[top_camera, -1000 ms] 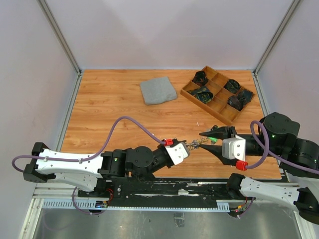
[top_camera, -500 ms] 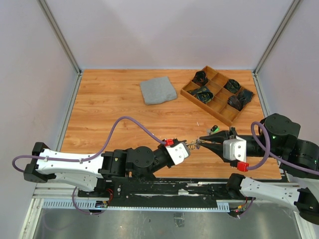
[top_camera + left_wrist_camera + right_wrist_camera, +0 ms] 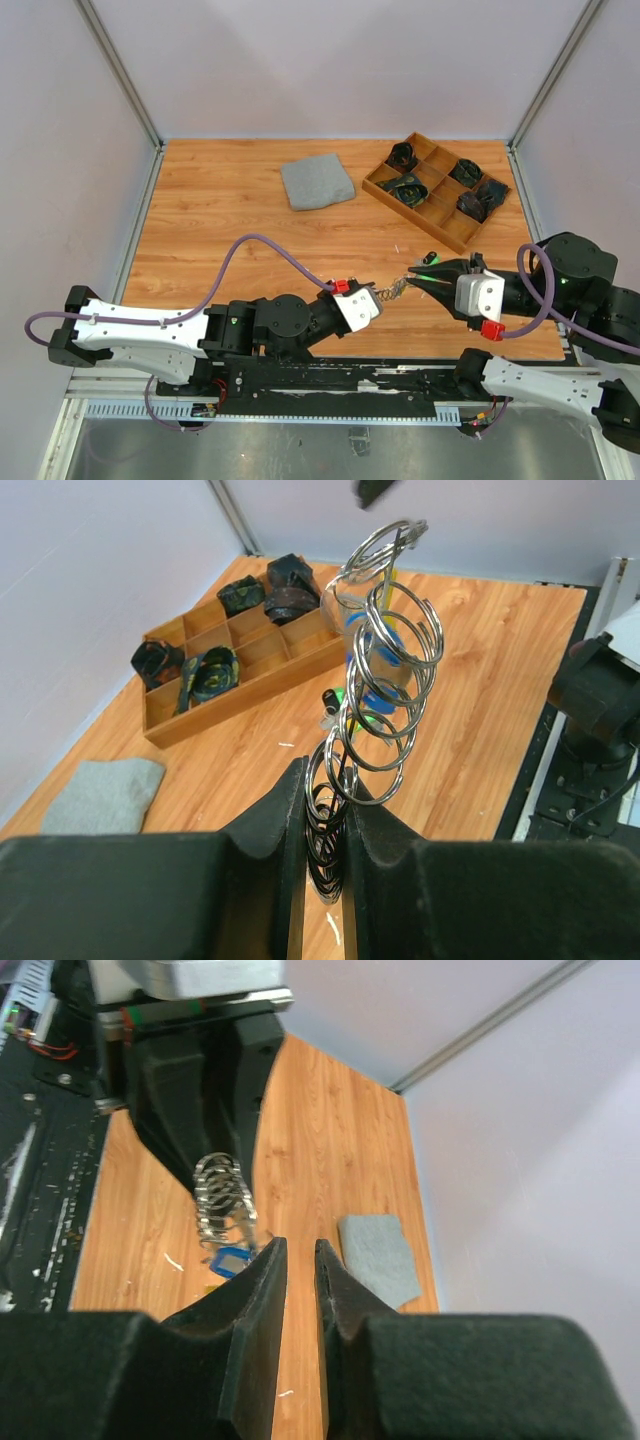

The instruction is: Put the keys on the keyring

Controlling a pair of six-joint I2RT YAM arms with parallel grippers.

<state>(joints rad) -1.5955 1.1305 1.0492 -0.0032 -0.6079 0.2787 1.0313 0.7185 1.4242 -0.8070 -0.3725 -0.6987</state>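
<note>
The lower coils of the keyring (image 3: 390,650) vanish between the jaws of the left gripper (image 3: 325,792). The keys (image 3: 372,692) behind it are blurred, perhaps blue, green and yellow. A dark shape (image 3: 375,488) is cut off by the top edge.

Bright, even light; soft shadows.

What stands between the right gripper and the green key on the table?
Nothing visible. The green key lies on the bare table far below the right gripper. The keyring, in the left gripper, is off to the side.
</note>
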